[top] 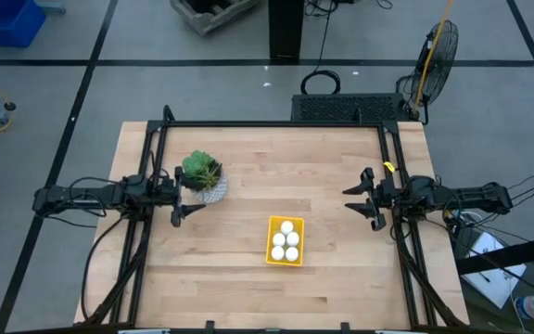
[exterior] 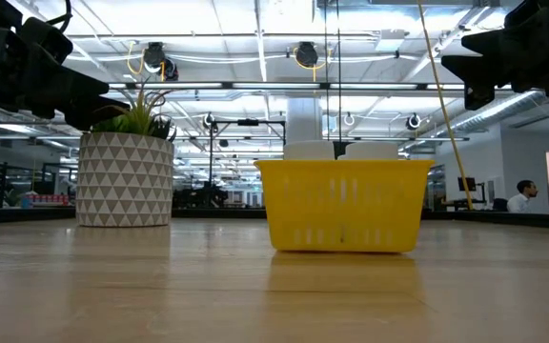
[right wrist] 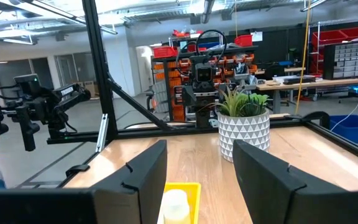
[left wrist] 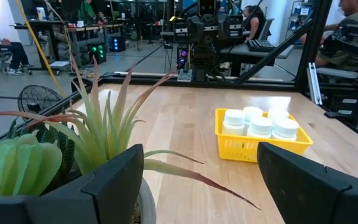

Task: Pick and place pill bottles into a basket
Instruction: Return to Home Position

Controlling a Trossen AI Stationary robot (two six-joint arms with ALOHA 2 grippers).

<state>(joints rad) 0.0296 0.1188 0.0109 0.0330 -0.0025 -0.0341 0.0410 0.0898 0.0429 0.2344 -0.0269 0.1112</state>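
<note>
Left gripper (top: 177, 197), right gripper (top: 360, 199) released; 5 pill bottles (top: 286, 238) upright in basket (top: 284, 263).

The high view hangs well above and looks straight down on the whole table (top: 323, 167). The low view sits at table-top height and looks level across it, with the basket (exterior: 341, 205) close ahead. The two wrist views face each other across the table. All four share the basket and the potted plant (top: 200, 171).
</note>
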